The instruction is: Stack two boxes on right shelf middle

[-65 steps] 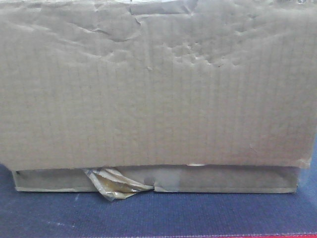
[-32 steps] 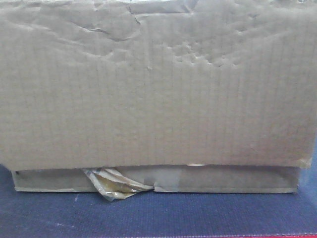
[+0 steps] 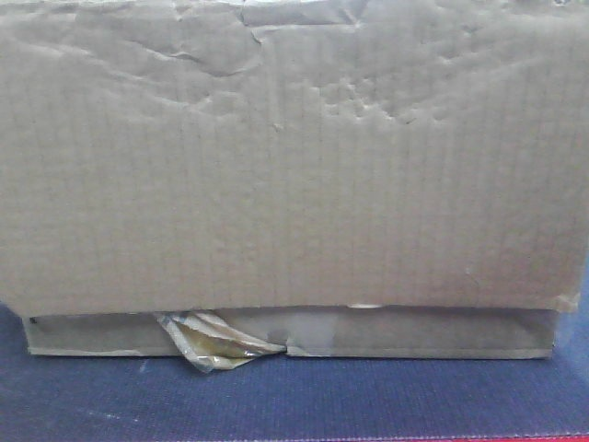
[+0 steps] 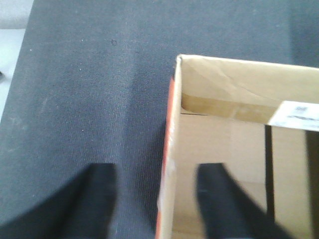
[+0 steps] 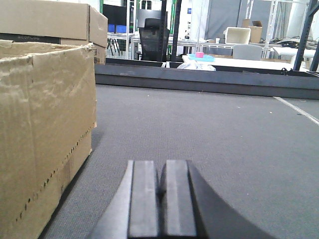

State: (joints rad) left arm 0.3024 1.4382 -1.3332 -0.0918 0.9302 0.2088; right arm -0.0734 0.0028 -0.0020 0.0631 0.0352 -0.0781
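Observation:
A tall brown box with a creased, dented face fills the front view. Under its lower edge lies a flatter box with clear tape peeling off its front. In the left wrist view my left gripper is open and straddles the side wall of an open-topped cardboard box: one finger outside over the carpet, the other inside. My right gripper is shut with nothing in it, low over the carpet, and a cardboard box stands to its left. The shelf is out of view.
Dark grey carpet runs ahead of the right gripper to a low dark ledge. Another cardboard box stands behind the near one. Tables, a chair and racks stand far behind. A white label sits on the open box's rim.

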